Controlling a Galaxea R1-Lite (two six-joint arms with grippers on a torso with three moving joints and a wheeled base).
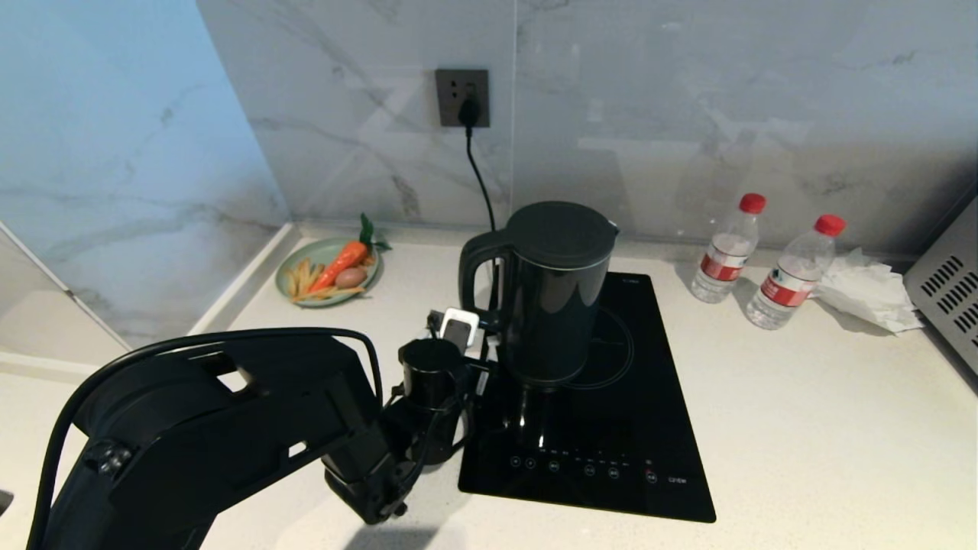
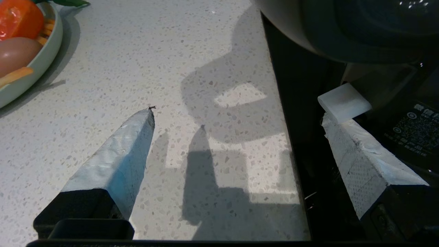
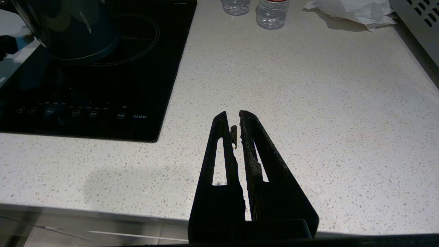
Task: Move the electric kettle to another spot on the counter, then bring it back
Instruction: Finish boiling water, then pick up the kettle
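While the left end effector (image 2: 240, 113) gapes, carrot (image 1: 341, 263) lies on the plate (image 1: 317, 249).

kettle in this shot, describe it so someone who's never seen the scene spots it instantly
Start at the black glass cooktop set into the white counter; the electric kettle stands on the cooktop's back left part, below the wall socket. It is the tall glossy black jug with a loop handle and flat lid, far taller and darker than the two clear red-capped water bottles to its right.

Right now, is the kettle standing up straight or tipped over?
Standing up straight. The kettle sits on its bottom on the black cooktop, its flat lid on top and its handle up its side.
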